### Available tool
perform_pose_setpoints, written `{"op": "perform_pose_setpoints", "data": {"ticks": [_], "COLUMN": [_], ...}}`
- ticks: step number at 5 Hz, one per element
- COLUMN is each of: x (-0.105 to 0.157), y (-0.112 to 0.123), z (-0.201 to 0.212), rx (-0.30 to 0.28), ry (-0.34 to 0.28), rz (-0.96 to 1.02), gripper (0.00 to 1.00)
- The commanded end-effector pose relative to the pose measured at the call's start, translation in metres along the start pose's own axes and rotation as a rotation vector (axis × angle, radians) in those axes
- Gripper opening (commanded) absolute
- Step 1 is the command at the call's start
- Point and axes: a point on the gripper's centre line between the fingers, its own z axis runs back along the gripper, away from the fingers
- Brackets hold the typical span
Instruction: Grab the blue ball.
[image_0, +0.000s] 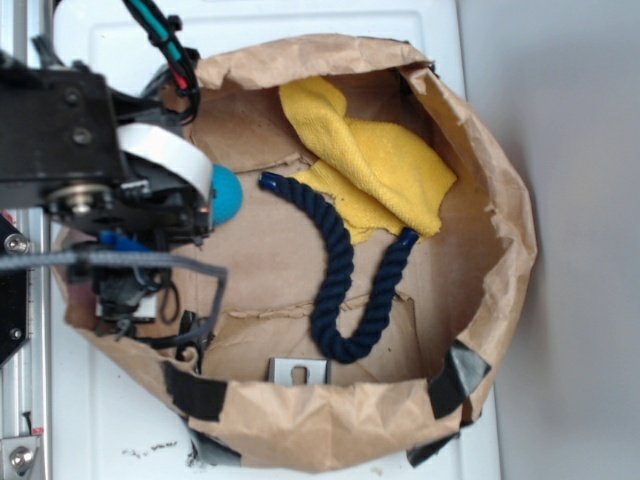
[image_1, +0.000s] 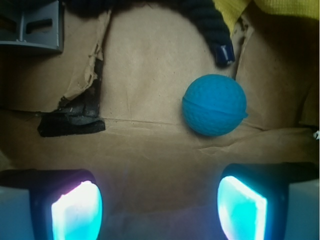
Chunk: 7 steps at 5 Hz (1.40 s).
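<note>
The blue ball (image_1: 214, 105) is a small teal dimpled sphere lying on the brown paper floor, just below one end of the dark navy rope (image_1: 210, 22). In the exterior view the blue ball (image_0: 227, 195) peeks out from behind the arm at the left side of the paper bag. My gripper (image_1: 159, 202) is open, its two glowing pads (image_1: 77, 210) wide apart at the bottom of the wrist view with only paper between them. The ball sits ahead of the right pad and clear of it. In the exterior view the arm hides the gripper's fingers.
A yellow cloth (image_0: 375, 165) lies at the back of the bag, the navy rope (image_0: 340, 270) curves in a U beside it. A grey metal bracket (image_0: 299, 372) sits at the near wall. Crumpled paper walls (image_0: 500, 230) ring everything; black tape (image_1: 70, 122) patches a tear.
</note>
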Motion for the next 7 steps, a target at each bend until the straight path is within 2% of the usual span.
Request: {"op": "perform_pose_setpoints", "data": {"ticks": [1,2,3,4,5,7], "x": [0.032,0.031,-0.012,-0.035,-0.051,-0.051], "y": [0.011,0.011,0.027,0.040,0.046,0.046], "z": [-0.005,-0.014,-0.017,-0.009,-0.010,-0.010], "rx": [0.059,0.075,0.146,0.157,0.137,0.137], "ry": [-0.043,-0.052,-0.075,-0.088,-0.083,-0.083], "rz": [0.036,0.032,0.053,0.051,0.053,0.053], "gripper": [1.00,1.00,1.00,1.00,1.00,1.00]}}
